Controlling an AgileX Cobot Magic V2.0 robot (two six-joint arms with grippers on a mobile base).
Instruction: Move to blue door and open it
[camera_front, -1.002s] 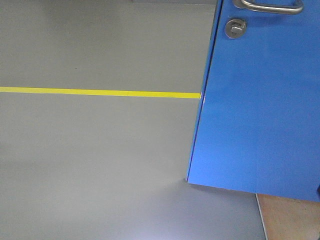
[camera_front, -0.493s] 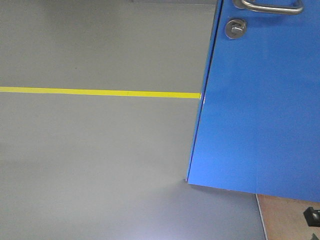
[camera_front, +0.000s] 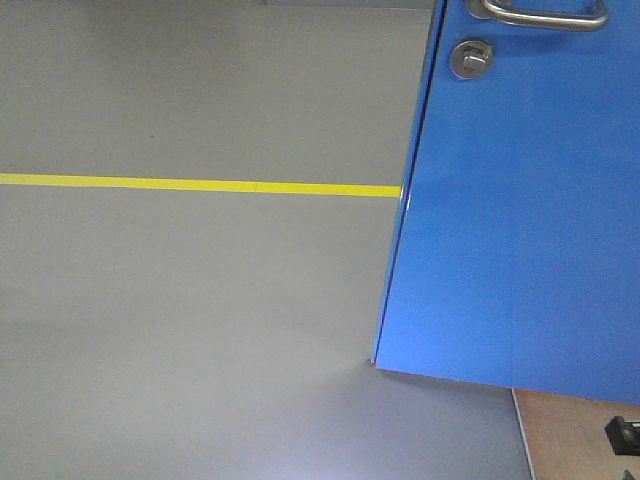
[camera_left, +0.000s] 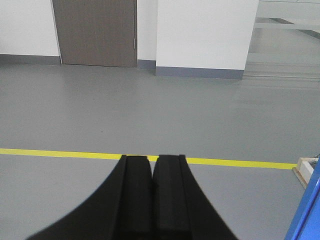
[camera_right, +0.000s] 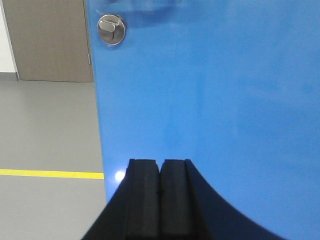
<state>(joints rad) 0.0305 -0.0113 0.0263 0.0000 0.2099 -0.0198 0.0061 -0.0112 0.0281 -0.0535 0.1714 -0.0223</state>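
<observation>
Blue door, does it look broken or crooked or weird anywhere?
No, nothing stands out. The blue door is smooth and clean, with no dents or scratches showing. Its lever handle and round lock sit in place. It only looks tilted because the front camera sees it at a slant.

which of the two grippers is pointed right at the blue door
The right gripper: its wrist view is filled by the blue door. The left gripper faces open grey floor.

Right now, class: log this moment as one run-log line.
blue door: ajar | lever handle: untouched | left gripper: shut, empty, facing floor | right gripper: shut, empty, facing door below round lock
</observation>
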